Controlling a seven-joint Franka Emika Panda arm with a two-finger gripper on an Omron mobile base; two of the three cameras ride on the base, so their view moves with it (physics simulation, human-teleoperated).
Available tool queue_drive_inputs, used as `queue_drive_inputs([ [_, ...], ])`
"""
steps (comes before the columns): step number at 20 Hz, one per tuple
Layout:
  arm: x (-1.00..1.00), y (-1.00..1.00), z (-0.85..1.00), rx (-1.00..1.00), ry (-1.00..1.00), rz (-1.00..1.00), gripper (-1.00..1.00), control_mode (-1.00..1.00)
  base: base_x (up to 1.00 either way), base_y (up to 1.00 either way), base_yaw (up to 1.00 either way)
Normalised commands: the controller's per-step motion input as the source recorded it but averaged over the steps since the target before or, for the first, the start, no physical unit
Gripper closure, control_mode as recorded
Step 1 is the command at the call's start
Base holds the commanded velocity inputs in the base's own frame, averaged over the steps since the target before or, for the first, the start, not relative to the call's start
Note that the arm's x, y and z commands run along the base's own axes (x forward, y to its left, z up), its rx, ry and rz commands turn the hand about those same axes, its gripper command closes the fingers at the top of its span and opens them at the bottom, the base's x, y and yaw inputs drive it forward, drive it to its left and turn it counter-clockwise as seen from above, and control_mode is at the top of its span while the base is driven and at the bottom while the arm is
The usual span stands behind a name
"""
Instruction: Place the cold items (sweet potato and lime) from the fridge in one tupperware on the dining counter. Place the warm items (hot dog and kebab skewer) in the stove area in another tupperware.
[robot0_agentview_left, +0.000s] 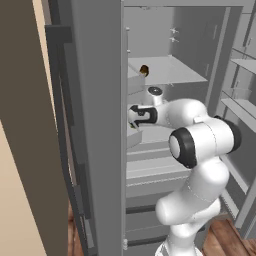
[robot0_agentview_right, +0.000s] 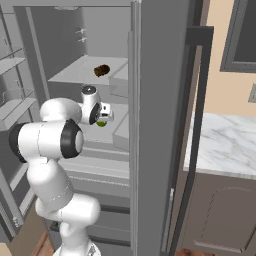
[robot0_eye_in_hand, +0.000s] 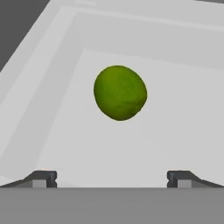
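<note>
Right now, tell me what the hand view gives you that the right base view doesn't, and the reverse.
Hand view alone: the gripper open, its fingertips spread wide below the whole lime, clear of it. Right base view alone: the sweet potato on the higher fridge shelf, and the marble dining counter at right. Both: the lime lying on a pale shelf.

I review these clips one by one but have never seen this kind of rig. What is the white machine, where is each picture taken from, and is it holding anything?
The white machine is a jointed robot arm reaching into an open fridge. Two pictures come from cameras behind the arm, on its left and right. The third looks along its tool, whose two dark tips stand wide open at the bottom, holding nothing. Just ahead of them a lime lies on a pale shelf. One shelf higher lies a sweet potato, untouched.
</note>
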Motion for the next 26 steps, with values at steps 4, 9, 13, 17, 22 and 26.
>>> queue_drive_inputs([
  [4,0.3,0.01,-0.11,0.0,0.0,0.0,-1.0,-1.0,0.0,0.0,0.0],
  [9,0.33,0.04,-0.14,0.0,0.0,0.0,-1.0,-1.0,0.0,0.0,0.0],
  [13,0.34,0.03,-0.2,0.0,0.0,0.0,-1.0,-1.0,0.0,0.0,0.0],
  [17,0.29,0.02,-0.19,0.0,0.0,0.0,-1.0,-1.0,0.0,0.0,0.0],
  [22,0.27,0.03,-0.17,0.0,0.0,0.0,-1.0,-1.0,0.0,0.0,0.0],
  [26,0.15,0.01,-0.15,0.0,0.0,0.0,-1.0,-1.0,0.0,0.0,0.0],
])
